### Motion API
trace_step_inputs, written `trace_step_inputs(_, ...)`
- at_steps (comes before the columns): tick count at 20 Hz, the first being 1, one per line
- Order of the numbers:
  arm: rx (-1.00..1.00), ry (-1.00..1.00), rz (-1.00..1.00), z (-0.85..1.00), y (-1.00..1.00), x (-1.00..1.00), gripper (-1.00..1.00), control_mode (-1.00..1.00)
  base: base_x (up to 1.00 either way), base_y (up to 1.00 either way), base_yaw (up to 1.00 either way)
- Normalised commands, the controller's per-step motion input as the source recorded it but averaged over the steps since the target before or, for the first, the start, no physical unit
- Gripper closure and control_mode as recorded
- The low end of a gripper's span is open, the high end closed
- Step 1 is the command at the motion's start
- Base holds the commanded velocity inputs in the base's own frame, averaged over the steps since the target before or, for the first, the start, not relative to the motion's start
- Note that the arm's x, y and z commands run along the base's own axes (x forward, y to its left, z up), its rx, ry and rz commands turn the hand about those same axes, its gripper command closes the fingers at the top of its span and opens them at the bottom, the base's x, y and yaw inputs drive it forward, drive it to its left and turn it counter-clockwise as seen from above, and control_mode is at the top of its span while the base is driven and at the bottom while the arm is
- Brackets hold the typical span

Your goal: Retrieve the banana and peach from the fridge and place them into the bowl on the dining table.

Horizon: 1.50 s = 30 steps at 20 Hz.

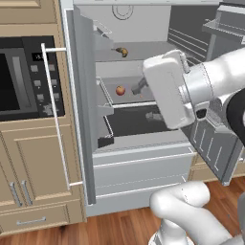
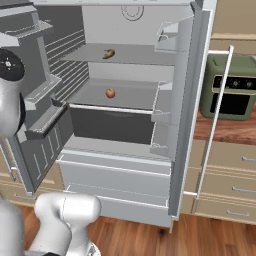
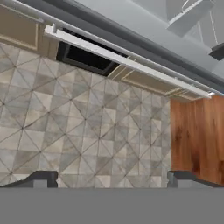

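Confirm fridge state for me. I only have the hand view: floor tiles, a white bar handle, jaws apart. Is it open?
Observer: Yes. The fridge is wide open, with both doors swung out.
Operator: Banana location?
Observer: The banana lies on the upper shelf, toward the back.
Operator: And the peach?
Observer: The peach sits on the middle shelf, directly below the banana's shelf.
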Motion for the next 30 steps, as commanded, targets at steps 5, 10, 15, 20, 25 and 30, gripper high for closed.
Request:
trace_step_inputs(5,-0.68,0.00,0.00,-0.20,-0.98,-0.53,-1.00,-1.00,0.00,0.00,0.00)
trace_step_inputs(10,-0.69,-0.03,0.00,-0.17,-1.00,-0.38,-1.00,-1.00,0.00,0.00,0.00)
trace_step_inputs(15,-0.65,-0.20,-0.02,-0.38,-0.81,-0.05,-1.00,-1.00,0.00,0.00,0.00)
trace_step_inputs(20,-0.42,-0.43,-0.01,-0.56,-0.47,0.01,-1.00,-1.00,0.00,0.00,0.00)
trace_step_inputs(25,-0.03,-0.39,0.00,-0.13,-0.14,0.29,-1.00,-1.00,0.00,0.00,0.00)
trace_step_inputs(30,0.13,-0.30,0.04,0.00,-0.01,0.47,-1.00,-1.00,0.00,0.00,0.00)
